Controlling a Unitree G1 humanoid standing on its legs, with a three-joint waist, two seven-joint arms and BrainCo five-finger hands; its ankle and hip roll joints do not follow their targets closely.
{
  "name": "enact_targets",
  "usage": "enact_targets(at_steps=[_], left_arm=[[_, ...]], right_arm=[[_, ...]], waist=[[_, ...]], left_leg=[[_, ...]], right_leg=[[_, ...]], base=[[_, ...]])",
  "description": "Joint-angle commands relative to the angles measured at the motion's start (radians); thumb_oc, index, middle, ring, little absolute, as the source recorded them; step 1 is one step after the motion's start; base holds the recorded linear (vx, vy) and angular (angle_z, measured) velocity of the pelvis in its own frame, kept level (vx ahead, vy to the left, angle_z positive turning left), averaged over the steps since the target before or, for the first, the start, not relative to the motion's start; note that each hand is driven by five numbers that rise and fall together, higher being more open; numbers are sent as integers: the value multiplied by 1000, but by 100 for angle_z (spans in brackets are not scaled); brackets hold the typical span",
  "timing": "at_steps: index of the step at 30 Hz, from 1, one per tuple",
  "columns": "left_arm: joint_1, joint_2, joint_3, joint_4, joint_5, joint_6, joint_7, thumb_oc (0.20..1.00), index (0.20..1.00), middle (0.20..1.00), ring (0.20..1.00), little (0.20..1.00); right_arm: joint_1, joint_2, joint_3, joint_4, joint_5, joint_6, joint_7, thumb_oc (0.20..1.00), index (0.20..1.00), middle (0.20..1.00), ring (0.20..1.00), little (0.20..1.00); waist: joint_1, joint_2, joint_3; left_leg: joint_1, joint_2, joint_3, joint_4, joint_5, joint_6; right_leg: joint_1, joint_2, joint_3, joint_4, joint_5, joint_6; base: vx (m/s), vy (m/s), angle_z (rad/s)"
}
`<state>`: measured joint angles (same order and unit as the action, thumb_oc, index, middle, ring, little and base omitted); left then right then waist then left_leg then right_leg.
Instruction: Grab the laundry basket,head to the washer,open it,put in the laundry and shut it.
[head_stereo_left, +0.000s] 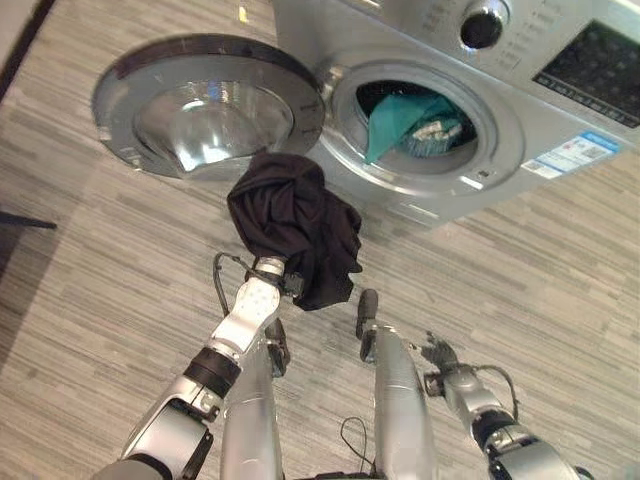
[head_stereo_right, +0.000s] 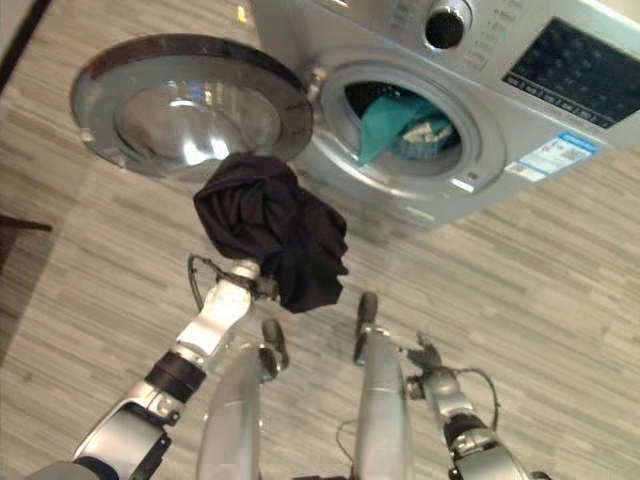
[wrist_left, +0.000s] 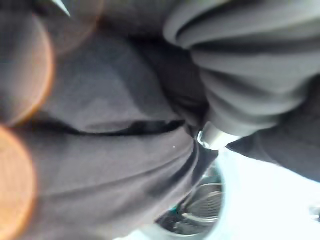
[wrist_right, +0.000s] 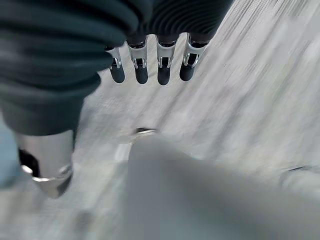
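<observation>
A black garment (head_stereo_left: 295, 225) hangs bunched in the air just below and left of the washer's round opening (head_stereo_left: 425, 125). My left hand (wrist_left: 212, 137) is buried in it, curled into the cloth (wrist_left: 115, 150), with one silver finger showing. A teal garment (head_stereo_left: 400, 120) lies inside the drum. The washer door (head_stereo_left: 205, 105) stands swung wide to the left. My right hand (head_stereo_left: 438, 353) hangs low at the right, away from the washer. Its fingers (wrist_right: 141, 65) are straight and hold nothing.
The silver washer (head_stereo_left: 560, 100) fills the far right, with a dark knob (head_stereo_left: 483, 25) and a display panel (head_stereo_left: 590, 70) on top. Grey plank floor (head_stereo_left: 100, 280) stretches left and in front. A dark object's edge (head_stereo_left: 20, 222) juts in at the far left.
</observation>
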<state>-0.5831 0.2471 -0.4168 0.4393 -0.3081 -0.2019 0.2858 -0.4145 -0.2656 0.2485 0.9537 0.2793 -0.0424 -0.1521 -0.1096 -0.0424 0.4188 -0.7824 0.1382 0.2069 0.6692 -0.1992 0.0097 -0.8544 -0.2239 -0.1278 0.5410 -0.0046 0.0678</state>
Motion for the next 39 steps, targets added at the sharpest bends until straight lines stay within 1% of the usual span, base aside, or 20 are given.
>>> enact_targets(at_steps=[1, 3, 5, 7, 9, 13, 14, 17, 18, 19, 20, 22, 24, 26, 27, 28, 30, 35, 37, 39], left_arm=[[6, -19, -10, -60, -25, -59, 35, 200, 200, 200, 200, 200], [-17, -24, -13, -45, -30, -59, 39, 200, 200, 200, 200, 200], [-96, -44, -6, 30, -67, -59, 65, 200, 200, 200, 200, 200], [-119, -42, -3, 41, -82, -59, 68, 200, 200, 200, 200, 200], [-216, -41, 1, 71, -109, -62, 91, 200, 200, 200, 200, 200], [-340, -30, -5, 110, -141, -65, 101, 200, 200, 200, 200, 200], [-342, -31, -4, 112, -141, -65, 101, 200, 200, 200, 200, 200], [-454, -19, 1, 152, -181, -66, 103, 200, 200, 200, 200, 200], [-524, -12, 14, 185, -206, -66, 108, 200, 200, 200, 200, 200], [-527, -12, 14, 187, -207, -67, 107, 200, 200, 200, 200, 200], [-645, 10, 35, 242, -258, -75, 124, 200, 200, 200, 200, 200], [-689, 22, 45, 268, -283, -81, 129, 200, 200, 200, 200, 200], [-778, 66, 68, 302, -330, -97, 147, 200, 200, 200, 200, 200], [-801, 72, 75, 313, -344, -103, 150, 200, 200, 200, 200, 200], [-867, 76, 90, 333, -401, -125, 160, 200, 200, 200, 200, 200], [-869, 77, 90, 336, -403, -126, 159, 200, 200, 200, 200, 200], [-916, 65, 106, 360, -446, -134, 159, 200, 200, 200, 200, 200], [-1016, 65, 105, 415, -524, -148, 154, 200, 200, 200, 200, 200], [-1037, 62, 113, 395, -551, -163, 156, 200, 200, 200, 200, 200], [-1025, 32, 115, 338, -551, -182, 165, 200, 200, 200, 200, 200]], right_arm=[[88, -23, 49, -67, 30, -35, -31, 1000, 1000, 1000, 1000, 1000], [85, -22, 52, -85, 33, -37, -37, 1000, 1000, 1000, 1000, 1000], [83, -19, 63, -118, 25, -40, -41, 1000, 1000, 1000, 1000, 1000], [84, -20, 63, -130, 26, -39, -40, 1000, 1000, 1000, 1000, 1000], [82, -31, 63, -151, 18, -45, -52, 1000, 1000, 1000, 1000, 1000], [77, -48, 62, -152, -4, -45, -67, 1000, 1000, 1000, 1000, 1000], [76, -48, 61, -152, -4, -45, -67, 1000, 1000, 1000, 1000, 1000], [70, -53, 56, -142, -6, -44, -73, 1000, 1000, 1000, 1000, 1000], [68, -54, 50, -146, -2, -47, -76, 1000, 1000, 1000, 1000, 1000], [67, -54, 50, -145, -2, -47, -76, 1000, 1000, 1000, 1000, 1000], [65, -57, 36, -174, 13, -57, -82, 1000, 1000, 1000, 1000, 1000], [60, -57, 33, -183, 20, -63, -85, 1000, 1000, 1000, 1000, 1000], [60, -63, 37, -224, 11, -74, -89, 1000, 1000, 1000, 1000, 1000], [65, -65, 38, -238, 6, -75, -89, 1000, 1000, 1000, 1000, 1000], [73, -73, 40, -278, 7, -84, -88, 1000, 1000, 1000, 1000, 1000], [72, -74, 40, -279, 7, -83, -88, 1000, 1000, 1000, 1000, 1000], [81, -76, 38, -295, 11, -89, -92, 1000, 1000, 1000, 1000, 1000], [107, -100, 36, -312, 19, -92, -88, 1000, 1000, 1000, 1000, 1000], [124, -108, 25, -313, 16, -90, -91, 1000, 1000, 1000, 1000, 1000], [144, -111, 19, -311, 12, -84, -92, 1000, 1000, 1000, 1000, 1000]], waist=[[-2, 6, -89], [-8, 4, -84], [-27, 3, -79], [-33, 4, -81], [-54, 1, -78], [-79, 0, -71], [-79, 1, -72], [-96, 5, -70], [-107, 5, -70], [-107, 6, -70], [-125, 4, -77], [-131, 3, -81], [-147, 1, -85], [-153, 0, -89], [-173, -8, -94], [-173, -7, -94], [-189, -14, -97], [-219, -25, -99], [-222, -21, -96], [-220, -16, -93]], left_leg=[[-1, -9, -31, -58, -58, -16], [-14, -8, -33, -56, -58, -18], [-64, -1, -35, -58, -51, -23], [-80, -1, -36, -58, -48, -25], [-142, 10, -43, -41, -46, -28], [-213, 23, -61, -11, -48, -34], [-217, 23, -62, -9, -49, -34], [-268, 27, -75, 4, -45, -41], [-289, 32, -79, -1, -42, -45], [-292, 32, -80, 0, -41, -45], [-332, 38, -88, -10, -34, -54], [-349, 42, -92, -11, -32, -59], [-380, 57, -90, -17, -31, -68], [-387, 61, -88, -23, -29, -71], [-397, 74, -81, -34, -28, -77], [-398, 75, -81, -34, -28, -78], [-395, 86, -77, -43, -30, -81], [-375, 109, -71, -67, -32, -84], [-356, 114, -63, -87, -29, -83], [-344, 114, -60, -96, -26, -83]], right_leg=[[27, -39, 5, -137, -28, 66], [15, -37, 6, -140, -28, 66], [-43, -36, 12, -137, -21, 66], [-61, -35, 14, -134, -19, 66], [-129, -25, 18, -107, -23, 66], [-202, -16, 24, -69, -33, 63], [-205, -17, 24, -67, -33, 63], [-254, -8, 23, -46, -39, 58], [-282, -5, 23, -45, -38, 58], [-284, -6, 22, -44, -38, 58], [-329, 4, 21, -46, -36, 58], [-349, 10, 20, -49, -35, 59], [-385, 21, 17, -59, -30, 63], [-394, 26, 15, -68, -26, 66], [-410, 44, 15, -92, -18, 72], [-411, 45, 15, -93, -17, 72], [-417, 60, 16, -111, -10, 76], [-416, 88, 19, -145, 0, 83], [-410, 94, 19, -156, 1, 84], [-405, 98, 19, -159, -3, 83]], base=[[0, 0, 0], [-6, -41, -1], [0, -67, -5], [10, -40, -3], [17, -84, -4], [22, -76, -2], [19, -64, -1], [27, -84, 1], [45, -88, 3], [69, -134, 3], [42, -80, 3], [53, -86, 2], [85, -89, -6], [81, -81, -16], [75, -75, -17], [99, -104, -14], [65, -67, -7], [79, -74, -4], [82, -68, -11], [68, -84, -10]])
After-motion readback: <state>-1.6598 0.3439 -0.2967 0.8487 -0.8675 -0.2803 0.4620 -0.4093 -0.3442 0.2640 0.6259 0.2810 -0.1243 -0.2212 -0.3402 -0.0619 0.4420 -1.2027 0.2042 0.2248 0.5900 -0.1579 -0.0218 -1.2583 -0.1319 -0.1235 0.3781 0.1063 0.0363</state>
